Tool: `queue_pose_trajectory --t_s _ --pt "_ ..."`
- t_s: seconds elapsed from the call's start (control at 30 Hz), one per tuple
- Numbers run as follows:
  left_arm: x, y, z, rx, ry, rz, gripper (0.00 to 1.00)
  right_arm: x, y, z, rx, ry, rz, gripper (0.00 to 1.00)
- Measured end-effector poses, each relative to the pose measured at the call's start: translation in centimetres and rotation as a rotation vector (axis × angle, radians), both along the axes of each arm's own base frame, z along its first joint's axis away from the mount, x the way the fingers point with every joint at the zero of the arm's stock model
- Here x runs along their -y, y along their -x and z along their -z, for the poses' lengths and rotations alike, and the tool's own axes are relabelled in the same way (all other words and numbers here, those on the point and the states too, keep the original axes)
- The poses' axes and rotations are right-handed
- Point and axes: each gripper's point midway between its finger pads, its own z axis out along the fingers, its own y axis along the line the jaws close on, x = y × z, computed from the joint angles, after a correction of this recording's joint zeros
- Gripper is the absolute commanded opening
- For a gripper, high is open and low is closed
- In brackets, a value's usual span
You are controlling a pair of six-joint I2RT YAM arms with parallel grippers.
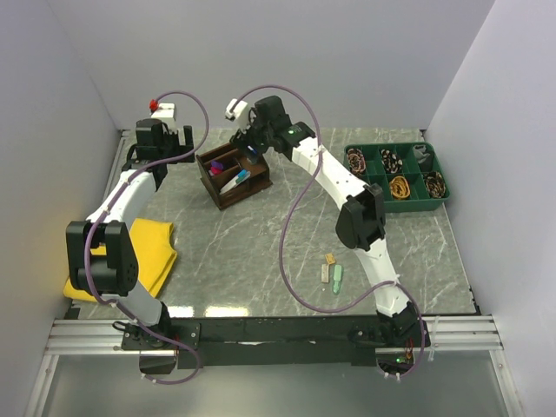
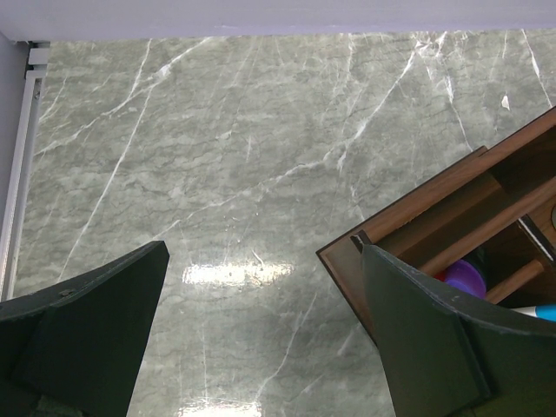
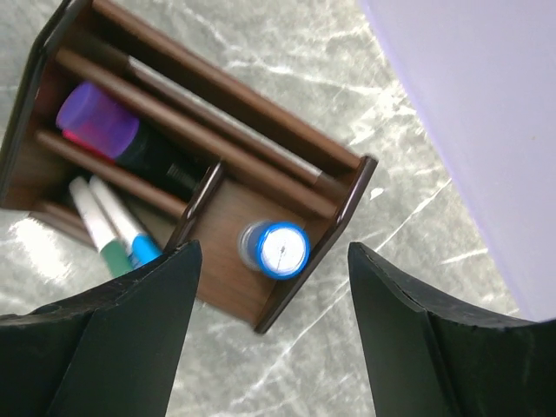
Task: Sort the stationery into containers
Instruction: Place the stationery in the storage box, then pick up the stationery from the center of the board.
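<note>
The dark brown wooden organiser (image 1: 233, 176) stands at the back left of the marble table. In the right wrist view it (image 3: 261, 95) holds a purple-capped marker (image 3: 97, 120), a black pen (image 3: 156, 161), a green-capped white marker (image 3: 111, 256) and a blue-capped one (image 3: 143, 248). A small blue-capped cylinder (image 3: 274, 249) stands in its end compartment. My right gripper (image 3: 273, 261) is open and empty right above that cylinder. My left gripper (image 2: 262, 261) is open and empty over bare table, just left of the organiser (image 2: 452, 217). Tan (image 1: 330, 258), white (image 1: 326, 273) and pale-green (image 1: 337, 278) pieces lie near the front.
A green divided tray (image 1: 395, 201) with several coiled items sits at the back right. A yellow cloth (image 1: 148, 252) lies at the front left beside the left arm. Grey walls close in the table on three sides.
</note>
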Motion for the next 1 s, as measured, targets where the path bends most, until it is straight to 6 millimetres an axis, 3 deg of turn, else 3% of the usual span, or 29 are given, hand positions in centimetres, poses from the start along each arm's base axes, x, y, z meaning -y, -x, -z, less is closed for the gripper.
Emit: queue_pose_trajectory --t_s 0.1,0.2,0.3,0.47,0.53,0.6,0.73,0.83,1.0 --pt "0.0 0.0 0.0 0.001 0.001 -0.002 0.99 0.5 0.9 -0.2 -0.028 -0.005 0.008 0.77" --pt "-0.2 0.1 -0.3 0.006 -0.002 -0.009 1.00 2.5 3.2 -0.4 -0.085 0.002 0.015 0.78" --pt "-0.4 0.5 -1.4 0.019 -0.007 -0.022 0.99 6.7 6.5 -0.8 -0.162 0.008 0.056 0.78" --pt "-0.2 1.9 -5.4 0.093 0.006 -0.002 0.99 15.6 10.5 -0.9 -0.274 -0.050 0.259 0.76" --pt "0.4 2.7 -7.2 0.131 0.027 0.023 0.97 19.2 12.6 1.0 -0.342 -0.065 0.381 0.75" --pt "1.3 3.4 -8.8 0.164 0.045 0.054 0.97 21.4 15.2 3.5 -0.416 -0.070 0.481 0.71" --pt "3.0 4.2 -10.3 0.196 0.069 0.109 0.96 23.5 22.0 8.4 -0.597 -0.059 0.631 0.67" --pt "3.8 4.4 -10.1 0.189 0.079 0.129 0.96 24.6 24.7 9.6 -0.651 -0.062 0.740 0.65" --pt "3.8 5.2 -8.0 0.135 0.078 0.129 0.97 26.5 27.7 11.5 -0.698 -0.087 0.921 0.57"
